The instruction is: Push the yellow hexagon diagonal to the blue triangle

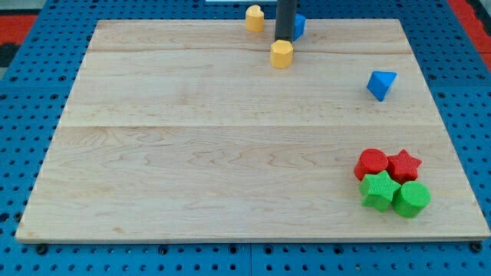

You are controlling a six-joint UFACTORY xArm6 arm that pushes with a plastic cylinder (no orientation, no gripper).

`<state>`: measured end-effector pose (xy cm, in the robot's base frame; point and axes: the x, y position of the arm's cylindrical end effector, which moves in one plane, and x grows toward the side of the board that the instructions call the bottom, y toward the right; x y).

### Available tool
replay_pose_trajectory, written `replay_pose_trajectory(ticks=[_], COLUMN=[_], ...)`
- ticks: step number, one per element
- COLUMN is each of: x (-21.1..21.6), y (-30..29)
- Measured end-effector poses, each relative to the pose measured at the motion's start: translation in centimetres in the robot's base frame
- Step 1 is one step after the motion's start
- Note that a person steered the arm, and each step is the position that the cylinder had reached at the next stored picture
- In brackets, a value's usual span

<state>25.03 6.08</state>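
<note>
The yellow hexagon sits near the view's top, a little right of centre. My tip stands just above it in the view, touching or nearly touching its top edge. The blue triangle lies at the view's right, lower than the hexagon and well apart from it.
A second yellow block sits at the board's top edge, left of the rod. A blue block is partly hidden behind the rod. At the view's bottom right cluster a red round block, a red star, a green star and a green round block.
</note>
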Motion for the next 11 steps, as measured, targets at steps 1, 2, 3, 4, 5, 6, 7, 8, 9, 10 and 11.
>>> replay_pose_trajectory(ticks=[1, 2, 3, 4, 5, 6, 7, 8, 9, 10, 11], x=[0.0, 0.3, 0.3, 0.5, 0.6, 0.7, 3.5, 5.6, 5.6, 5.6, 4.7], y=[-2.1, -4.6, -8.0, -11.8, -11.9, -7.0, -3.0, -0.3, 4.9, 3.7, 1.4])
